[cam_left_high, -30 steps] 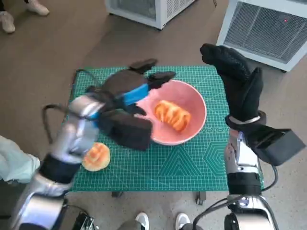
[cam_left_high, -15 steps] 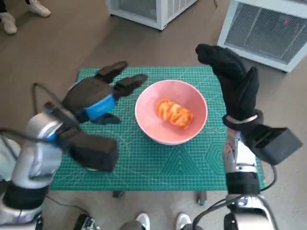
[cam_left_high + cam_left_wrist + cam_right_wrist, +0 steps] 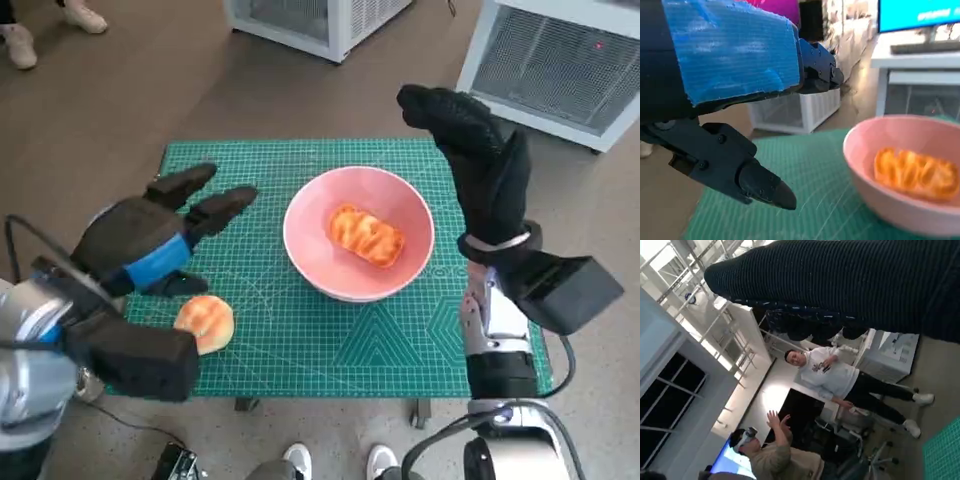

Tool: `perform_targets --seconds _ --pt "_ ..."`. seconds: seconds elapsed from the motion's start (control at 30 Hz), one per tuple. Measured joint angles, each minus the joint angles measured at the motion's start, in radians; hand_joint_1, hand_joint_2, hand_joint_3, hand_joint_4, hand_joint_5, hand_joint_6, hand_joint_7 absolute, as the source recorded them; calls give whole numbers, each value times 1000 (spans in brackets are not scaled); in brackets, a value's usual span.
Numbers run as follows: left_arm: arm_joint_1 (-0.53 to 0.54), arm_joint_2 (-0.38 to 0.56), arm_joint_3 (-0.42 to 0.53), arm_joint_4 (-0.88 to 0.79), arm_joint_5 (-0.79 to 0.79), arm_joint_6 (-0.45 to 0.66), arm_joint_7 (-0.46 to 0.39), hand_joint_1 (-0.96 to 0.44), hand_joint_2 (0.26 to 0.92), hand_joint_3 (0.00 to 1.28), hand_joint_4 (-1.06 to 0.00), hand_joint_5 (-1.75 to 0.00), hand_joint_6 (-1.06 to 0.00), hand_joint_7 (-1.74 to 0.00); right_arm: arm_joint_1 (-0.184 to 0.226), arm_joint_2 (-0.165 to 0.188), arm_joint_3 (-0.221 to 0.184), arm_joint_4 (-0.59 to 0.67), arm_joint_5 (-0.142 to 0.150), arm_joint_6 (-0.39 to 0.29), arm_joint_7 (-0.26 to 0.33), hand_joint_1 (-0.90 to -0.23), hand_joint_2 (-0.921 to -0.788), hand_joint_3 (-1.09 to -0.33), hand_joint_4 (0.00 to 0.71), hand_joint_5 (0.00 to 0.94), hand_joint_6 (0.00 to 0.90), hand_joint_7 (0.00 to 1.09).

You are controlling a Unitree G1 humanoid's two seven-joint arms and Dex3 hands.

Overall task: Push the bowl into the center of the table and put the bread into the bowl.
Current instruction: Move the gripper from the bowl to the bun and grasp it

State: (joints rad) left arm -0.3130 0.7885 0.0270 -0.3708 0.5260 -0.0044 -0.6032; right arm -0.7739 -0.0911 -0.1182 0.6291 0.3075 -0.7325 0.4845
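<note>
Pink bowl (image 3: 358,246) mid-mat w/ one bread (image 3: 366,235) inside; 2nd bread (image 3: 205,322) beside left hand (image 3: 140,245), fingers apart, holding nothing. Right hand (image 3: 478,160) raised, fingers: can't tell.

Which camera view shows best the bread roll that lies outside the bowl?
The head view: the bread roll lies in full sight on the green mat, near the left hand. The left wrist and right wrist views do not show it at all.
</note>
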Motion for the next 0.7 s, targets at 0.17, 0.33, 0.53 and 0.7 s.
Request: perform_targets --seconds 0.17,0.33,0.53,0.7 --pt "67 12 29 -33 -25 -1 -15 -325 745 0 -204 -9 -296 -9 -2 0 1 2 0 0 1 -719 -921 -736 220 0 51 522" --pt "132 23 45 -52 -43 -5 -24 -296 733 0 -212 -6 -301 -8 -4 0 1 3 0 0 2 -715 -921 -737 220 0 47 529" --pt "188 25 55 -60 -56 -5 -27 -280 714 0 -216 -4 -305 -6 -4 0 1 3 0 0 5 -713 -921 -737 220 0 46 538" --pt "231 25 55 -61 -58 0 -29 -272 712 1 -214 -1 -303 -3 -4 0 0 3 1 0 8 -713 -921 -736 221 1 44 543"
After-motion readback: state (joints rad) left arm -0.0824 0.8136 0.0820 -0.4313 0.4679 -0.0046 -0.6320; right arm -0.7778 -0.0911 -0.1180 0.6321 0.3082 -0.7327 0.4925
